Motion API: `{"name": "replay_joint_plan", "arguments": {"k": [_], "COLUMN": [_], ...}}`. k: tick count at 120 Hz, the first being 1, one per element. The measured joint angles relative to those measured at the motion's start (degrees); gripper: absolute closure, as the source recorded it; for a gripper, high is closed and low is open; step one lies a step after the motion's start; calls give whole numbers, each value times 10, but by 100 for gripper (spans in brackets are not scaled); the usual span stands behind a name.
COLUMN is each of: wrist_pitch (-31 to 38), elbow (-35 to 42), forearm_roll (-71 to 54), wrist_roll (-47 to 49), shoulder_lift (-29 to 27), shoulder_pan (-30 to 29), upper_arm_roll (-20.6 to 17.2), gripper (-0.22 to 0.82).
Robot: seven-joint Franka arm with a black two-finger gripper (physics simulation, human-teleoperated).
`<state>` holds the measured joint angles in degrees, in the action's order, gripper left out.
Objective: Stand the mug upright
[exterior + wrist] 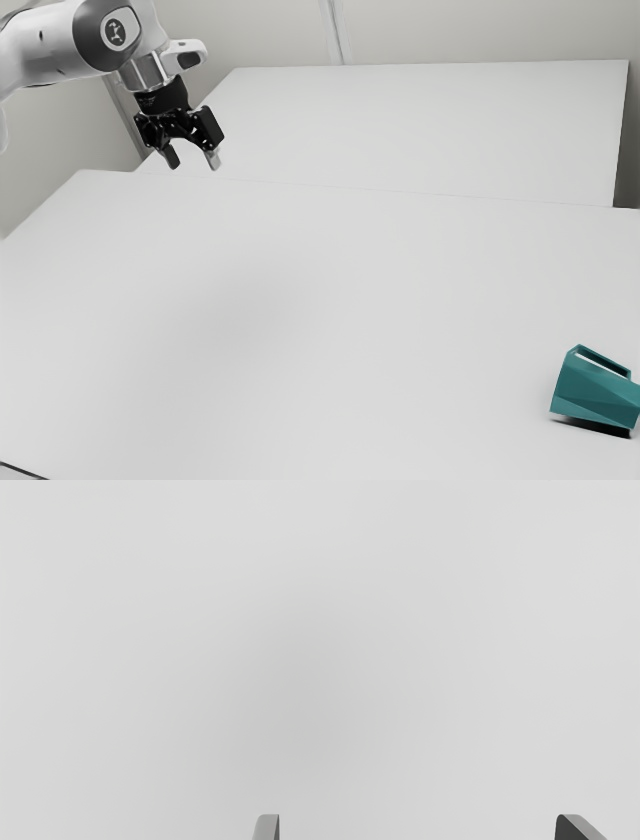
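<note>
The white table [300,320] holds up the mug [592,393], lying on its side; the gripper [192,162] hangs open far from it

Mug [592,392], arm [45,45] (partly) cut off by exterior view's edges, fingers [212,158] by wrist view's

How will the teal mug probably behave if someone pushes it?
The teal mug is probably stiff, as its edges look straight and sharp. Its flat facets suggest it may slide rather than roll. A push on its raised handle might tip it.
</note>
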<state>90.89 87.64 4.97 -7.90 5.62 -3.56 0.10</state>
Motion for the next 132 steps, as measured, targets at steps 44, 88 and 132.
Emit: {"name": "replay_joint_plan", "arguments": {"k": [44, 88, 132], "wrist_pitch": [1, 111, 271], "elbow": [8, 120, 185], "forearm_roll": [2, 141, 264], "wrist_roll": [2, 1, -1], "shoulder_lift": [0, -10, 48], "shoulder_pan": [-1, 3, 38], "upper_arm_roll": [-2, -108, -223], "gripper": [0, 0, 0]}}
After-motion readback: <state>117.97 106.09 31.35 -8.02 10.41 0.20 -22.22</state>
